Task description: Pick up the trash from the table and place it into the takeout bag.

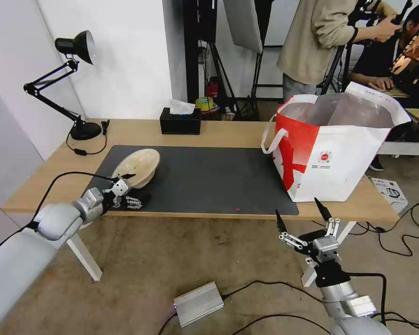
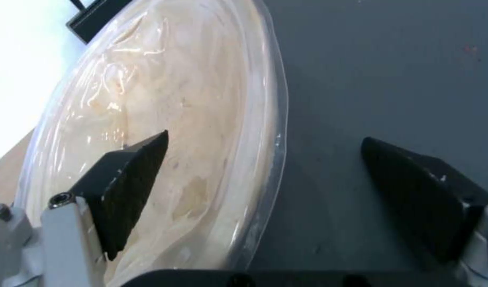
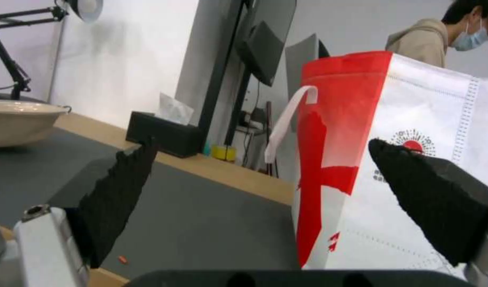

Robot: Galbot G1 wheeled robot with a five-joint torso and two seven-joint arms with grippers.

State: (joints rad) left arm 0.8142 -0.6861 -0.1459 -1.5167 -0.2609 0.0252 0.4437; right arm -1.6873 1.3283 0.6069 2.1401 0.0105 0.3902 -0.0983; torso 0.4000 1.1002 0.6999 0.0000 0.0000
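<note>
A shallow beige bowl (image 1: 137,166), lined with clear film, sits slightly tilted on the left part of the dark mat (image 1: 209,179) on the table (image 1: 228,135). My left gripper (image 1: 128,190) is open at the bowl's near edge. In the left wrist view the gripper (image 2: 265,139) straddles the bowl's (image 2: 164,119) rim, one finger over the inside and the other over the mat. The takeout bag (image 1: 333,158) stands open at the table's right end, foil lining showing. My right gripper (image 1: 301,213) hangs open and empty above table height, just past the table's front edge, in front of the bag (image 3: 403,167).
A black tissue box (image 1: 180,122) and a black desk lamp (image 1: 74,46) stand along the table's back. On the floor lie a silver box (image 1: 198,302), cables and a small white box (image 1: 390,190). People stand behind the bag.
</note>
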